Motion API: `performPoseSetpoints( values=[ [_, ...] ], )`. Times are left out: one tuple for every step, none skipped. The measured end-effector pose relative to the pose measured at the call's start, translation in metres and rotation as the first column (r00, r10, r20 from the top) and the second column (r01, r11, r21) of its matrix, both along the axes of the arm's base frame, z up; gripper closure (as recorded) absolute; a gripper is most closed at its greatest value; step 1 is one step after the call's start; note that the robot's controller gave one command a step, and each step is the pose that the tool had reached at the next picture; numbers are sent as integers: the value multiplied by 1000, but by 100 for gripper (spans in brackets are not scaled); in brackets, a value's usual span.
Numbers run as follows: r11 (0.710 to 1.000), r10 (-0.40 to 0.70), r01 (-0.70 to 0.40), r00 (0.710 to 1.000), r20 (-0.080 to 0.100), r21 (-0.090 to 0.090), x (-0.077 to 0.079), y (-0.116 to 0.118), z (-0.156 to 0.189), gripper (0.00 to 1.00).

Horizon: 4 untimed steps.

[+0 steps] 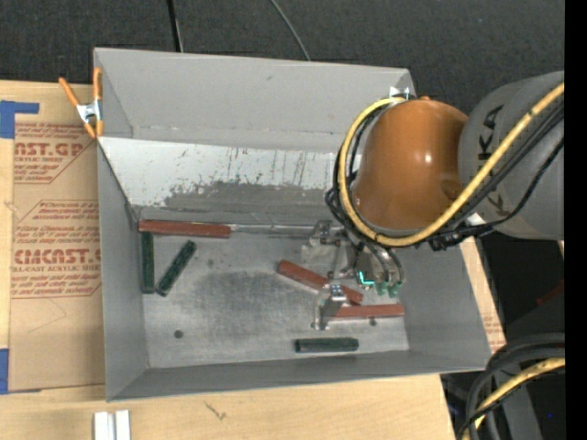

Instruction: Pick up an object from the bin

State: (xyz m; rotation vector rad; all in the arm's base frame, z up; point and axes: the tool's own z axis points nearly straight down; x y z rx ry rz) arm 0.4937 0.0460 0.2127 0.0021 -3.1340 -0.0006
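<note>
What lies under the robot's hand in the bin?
A left red stick and a right red stick reach under the hand. The hand covers their inner ends, so whether they touch cannot be seen.

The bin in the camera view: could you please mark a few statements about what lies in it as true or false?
1. A long red-brown stick lies at the back left of the bin floor. True.
2. Two dark green sticks lie near the left wall. True.
3. A third green stick stands upright at the front. False: it lies flat along the front wall.
4. The pincer hangs over the two green sticks at the left. False: it is at the right of the bin, by two shorter red-brown sticks.
</note>
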Motion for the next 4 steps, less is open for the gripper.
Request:
performPoseSetpoints(
  values=[
    [1000,-1,1,1000,8,1,2,0,4,0],
    [1000,2,-2,1000,17,1,25,-29,-46,0],
    [1000,26,-26,1000,9,-1,18,-58,-90,0],
    [944,-331,331,943,44,4,53,-33,-129,100]
  ],
)
